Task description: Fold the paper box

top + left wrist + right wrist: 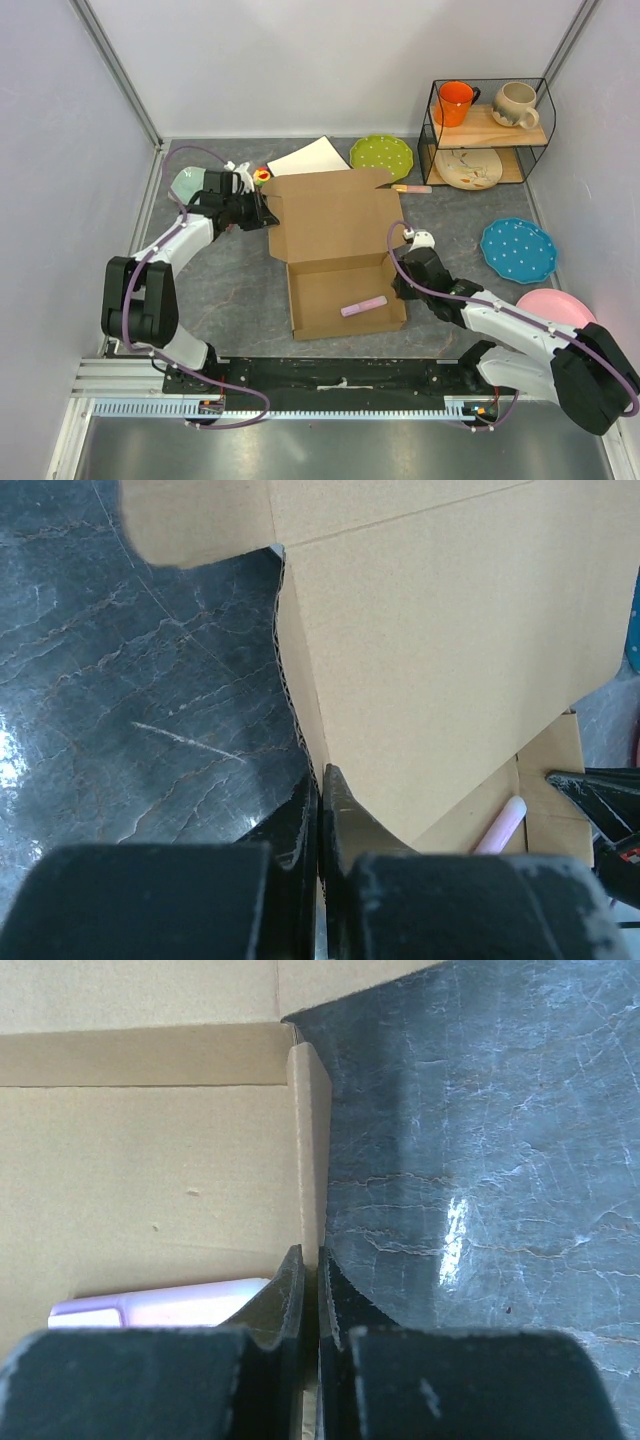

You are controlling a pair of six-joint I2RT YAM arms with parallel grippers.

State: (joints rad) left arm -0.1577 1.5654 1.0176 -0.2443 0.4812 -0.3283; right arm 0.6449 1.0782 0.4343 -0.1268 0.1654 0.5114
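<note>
The paper box (335,225) is brown corrugated cardboard, with its lid panel laid back and its shallow tray (345,290) toward me. A pink marker (363,306) lies in the tray. My left gripper (263,212) is shut on the left edge of the lid panel; in the left wrist view the gripper (320,780) pinches the corrugated edge of the paper box (440,630). My right gripper (404,286) is shut on the tray's right wall; in the right wrist view the gripper (310,1265) clamps that upright wall (308,1140), with the marker (170,1300) inside.
Behind the box are a white square plate (308,158), a green plate (381,154), a small red and yellow thing (262,175) and a thin marker (412,188). A wire rack (487,125) holds two mugs and a plate. A blue plate (517,250) and a pink plate (555,305) lie at the right.
</note>
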